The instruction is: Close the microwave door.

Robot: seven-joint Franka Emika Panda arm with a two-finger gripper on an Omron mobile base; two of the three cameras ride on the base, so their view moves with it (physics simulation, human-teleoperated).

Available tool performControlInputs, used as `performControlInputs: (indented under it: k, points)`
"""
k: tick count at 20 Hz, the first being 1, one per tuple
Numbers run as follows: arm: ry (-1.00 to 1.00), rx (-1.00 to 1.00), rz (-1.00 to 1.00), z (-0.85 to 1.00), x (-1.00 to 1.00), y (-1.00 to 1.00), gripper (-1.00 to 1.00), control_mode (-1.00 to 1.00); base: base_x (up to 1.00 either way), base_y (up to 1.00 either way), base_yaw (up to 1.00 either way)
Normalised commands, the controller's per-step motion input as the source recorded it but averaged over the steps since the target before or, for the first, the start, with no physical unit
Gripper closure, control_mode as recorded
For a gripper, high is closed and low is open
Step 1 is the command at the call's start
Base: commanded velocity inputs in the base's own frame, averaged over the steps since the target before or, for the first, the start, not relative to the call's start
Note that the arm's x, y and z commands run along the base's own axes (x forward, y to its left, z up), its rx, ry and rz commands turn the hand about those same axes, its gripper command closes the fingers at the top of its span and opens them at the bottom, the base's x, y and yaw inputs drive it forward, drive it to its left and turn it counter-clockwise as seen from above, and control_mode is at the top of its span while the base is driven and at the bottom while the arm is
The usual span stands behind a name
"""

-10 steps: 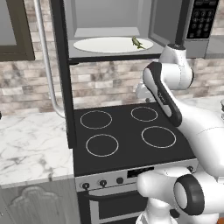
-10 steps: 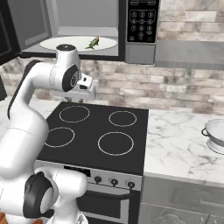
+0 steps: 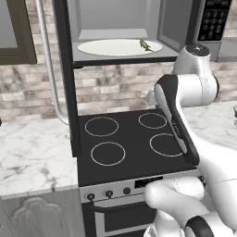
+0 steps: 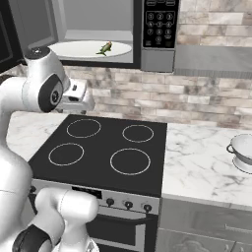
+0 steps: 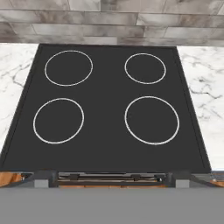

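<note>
microwave door (image 3: 65, 78): swung open, edge-on at the microwave (image 4: 98, 32) cavity's left edge. gripper (image 4: 81, 101): above the stove (image 5: 109, 109), opening cannot be told.

Black four-ring stove (image 5: 109, 109) with front knobs (image 4: 128, 204), set in white marble bench (image 4: 206, 167) bearing white colander (image 4: 242, 147); stone-tile backsplash (image 3: 115, 88) behind.

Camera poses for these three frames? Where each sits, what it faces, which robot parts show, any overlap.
Left base view: behind the arm on its left, facing forward and down at the stove, open microwave and its door edge-on; arm at lower right.
Right base view: behind on the right, same stove, microwave keypad, a colander; arm at lower left.
Hand view: on the hand, looking down on the stove.
Shared: stove in all three; turntable in both base views.
</note>
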Motion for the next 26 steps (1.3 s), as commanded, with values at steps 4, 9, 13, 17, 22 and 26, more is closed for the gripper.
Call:
performControlInputs:
  k: [4, 9, 13, 17, 22, 26]
  points:
    - [-0.39, -0.15, -0.31, 0.71, -0.96, 0.38, -1.00, -1.00, 0.00, 0.00, 0.00]
    - [-0.32, -0.13, -0.37, 0.92, -1.00, 0.43, -1.00, -1.00, 0.00, 0.00, 0.00]
    - [-0.27, -0.13, -0.34, 0.72, -1.00, 0.24, -1.00, -1.00, 0.00, 0.00, 0.00]
    - [-0.14, -0.16, -0.30, 0.46, -1.00, 0.08, -1.00, -1.00, 0.00, 0.00, 0.00]
    - [-0.13, -0.21, -0.23, 0.18, -1.00, 0.59, -1.00, -1.00, 0.00, 0.00, 0.00]
    - [-0.38, -0.19, -0.11, 0.30, -1.00, 0.86, -1.00, -1.00, 0.00, 0.00, 0.00]
